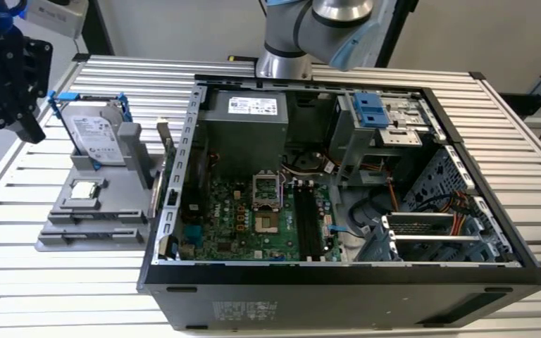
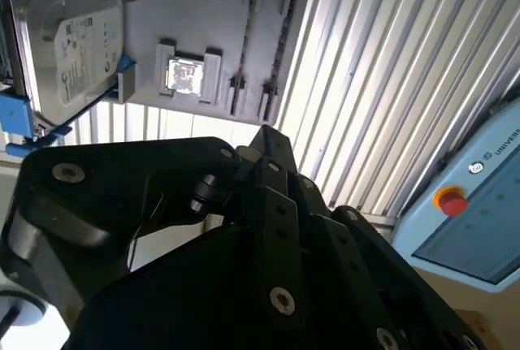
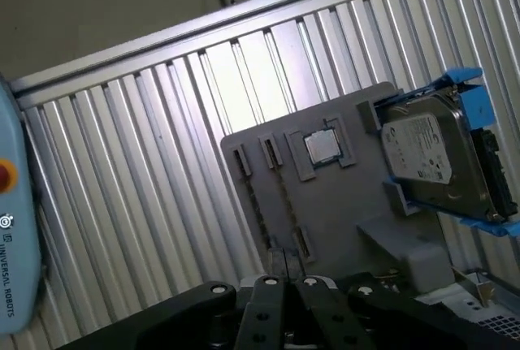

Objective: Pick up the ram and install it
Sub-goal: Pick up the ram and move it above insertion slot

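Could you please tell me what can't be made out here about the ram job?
- Gray fixture's long slots: too narrow in the first wrist view to tell if the ram sits there.
- Motherboard's black slots: too small in the exterior view to tell filled or empty.

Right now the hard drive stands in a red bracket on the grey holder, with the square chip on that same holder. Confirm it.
Wrong in one point: the bracket is blue, not red, as the first wrist view shows. The hard drive does stand in it on the grey holder, with the square chip on that same holder.
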`<state>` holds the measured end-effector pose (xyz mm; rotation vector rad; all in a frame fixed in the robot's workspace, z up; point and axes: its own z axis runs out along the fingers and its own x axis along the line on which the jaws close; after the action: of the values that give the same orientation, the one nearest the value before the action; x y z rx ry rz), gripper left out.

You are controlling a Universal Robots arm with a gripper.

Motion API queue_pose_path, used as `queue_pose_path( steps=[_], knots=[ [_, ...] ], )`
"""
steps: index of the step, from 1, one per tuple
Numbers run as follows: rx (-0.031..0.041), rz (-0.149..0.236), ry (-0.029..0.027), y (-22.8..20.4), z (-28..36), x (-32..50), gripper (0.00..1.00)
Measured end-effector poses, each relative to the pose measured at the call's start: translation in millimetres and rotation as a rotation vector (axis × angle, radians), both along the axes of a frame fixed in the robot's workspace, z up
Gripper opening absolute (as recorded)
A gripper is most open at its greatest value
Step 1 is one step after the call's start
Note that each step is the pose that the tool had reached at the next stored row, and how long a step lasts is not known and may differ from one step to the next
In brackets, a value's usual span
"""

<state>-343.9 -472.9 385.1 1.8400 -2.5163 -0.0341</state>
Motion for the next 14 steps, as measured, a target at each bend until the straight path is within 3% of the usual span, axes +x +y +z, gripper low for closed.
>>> queue_pose_path(
  steps=[7, 11, 14],
  knots=[
    [0.0015, 0.124, -0.0052, 0.0, 0.1, 0.0, 0.00],
    [0.0071, 0.183, -0.0132, 0.0, 0.0, 0.0, 0.00],
    [0.0163, 0.220, -0.0177, 0.0, -0.1, -0.1, 0.00]
  ],
)
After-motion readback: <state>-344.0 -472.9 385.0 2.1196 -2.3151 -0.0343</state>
